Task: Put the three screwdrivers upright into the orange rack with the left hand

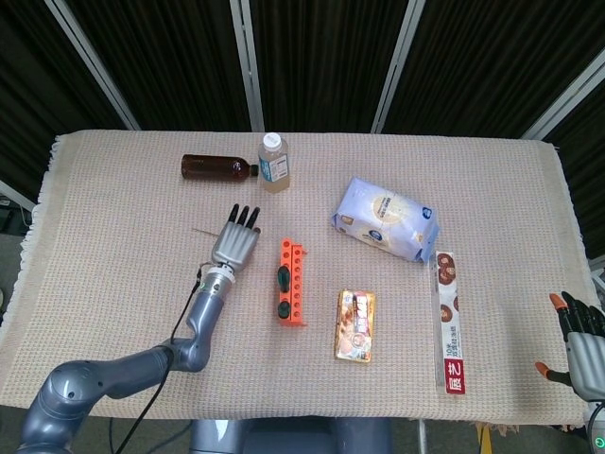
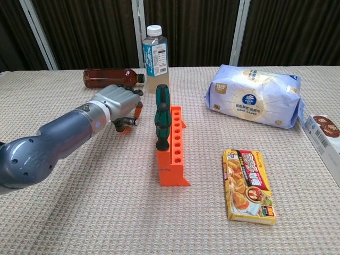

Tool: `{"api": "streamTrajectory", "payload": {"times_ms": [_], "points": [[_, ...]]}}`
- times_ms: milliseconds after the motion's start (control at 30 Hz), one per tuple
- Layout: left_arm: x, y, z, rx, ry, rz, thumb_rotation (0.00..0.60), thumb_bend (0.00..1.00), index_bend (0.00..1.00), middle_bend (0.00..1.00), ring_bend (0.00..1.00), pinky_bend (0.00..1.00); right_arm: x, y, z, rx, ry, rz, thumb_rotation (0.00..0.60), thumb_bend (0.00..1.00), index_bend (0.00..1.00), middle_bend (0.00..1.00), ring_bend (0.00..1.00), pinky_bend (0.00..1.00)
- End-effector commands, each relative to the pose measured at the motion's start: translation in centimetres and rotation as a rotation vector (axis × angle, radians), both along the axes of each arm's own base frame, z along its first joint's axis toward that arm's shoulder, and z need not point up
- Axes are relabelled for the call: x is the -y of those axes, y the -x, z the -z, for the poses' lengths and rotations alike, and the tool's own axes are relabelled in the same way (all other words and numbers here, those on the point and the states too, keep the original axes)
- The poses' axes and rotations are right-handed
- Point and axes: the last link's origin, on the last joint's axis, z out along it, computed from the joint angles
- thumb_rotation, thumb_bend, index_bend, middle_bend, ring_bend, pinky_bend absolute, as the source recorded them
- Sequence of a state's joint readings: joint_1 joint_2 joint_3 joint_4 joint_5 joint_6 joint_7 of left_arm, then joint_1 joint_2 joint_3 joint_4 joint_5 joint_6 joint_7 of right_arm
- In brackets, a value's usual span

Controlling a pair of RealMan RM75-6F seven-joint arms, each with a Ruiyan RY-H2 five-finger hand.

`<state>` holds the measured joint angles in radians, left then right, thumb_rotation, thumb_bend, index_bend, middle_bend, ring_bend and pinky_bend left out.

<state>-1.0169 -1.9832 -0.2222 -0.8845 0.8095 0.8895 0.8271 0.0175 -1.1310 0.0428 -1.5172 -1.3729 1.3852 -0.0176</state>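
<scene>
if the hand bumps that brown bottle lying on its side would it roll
Probably. The brown plastic bottle lies on its round side, so a sideways nudge could roll it. The woven beige tablecloth might slow it. It seems full, so likely heavy; the upright clear bottle at its cap may block it.

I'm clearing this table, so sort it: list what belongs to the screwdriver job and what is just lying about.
Job: orange rack; two screwdrivers standing in it; third screwdriver lying at the left robot hand.

Lying about: brown bottle; clear bottle; blue bag; yellow box; long box.
</scene>
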Motion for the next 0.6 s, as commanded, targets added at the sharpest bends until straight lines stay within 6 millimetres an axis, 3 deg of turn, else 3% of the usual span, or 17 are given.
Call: {"api": "streamTrajectory", "payload": {"times_ms": [33,400,600], "points": [[0.08,-0.04,0.09,0.005,0.003,-0.003,0.600,0.40,0.42,0.00,0.00,0.00,0.00,0.01,0.01,0.000,0.000,0.001,0.600,0.00,0.00,0.00,0.00,0.00],[-0.06,0.13,-0.55,0.016,-0.011,-0.010,0.600,0.40,0.48,0.00,0.00,0.00,0.07,0.07,0.08,0.003,-0.004,0.003,0.600,0.00,0.00,0.00,0.00,0.00],[0.13,0.15,-0.81,0.027,-0.024,0.003,0.600,0.40,0.61,0.01,0.00,0.00,0.06,0.08,0.04,0.002,-0.005,0.001,0.600,0.00,0.00,0.00,0.00,0.00]]}}
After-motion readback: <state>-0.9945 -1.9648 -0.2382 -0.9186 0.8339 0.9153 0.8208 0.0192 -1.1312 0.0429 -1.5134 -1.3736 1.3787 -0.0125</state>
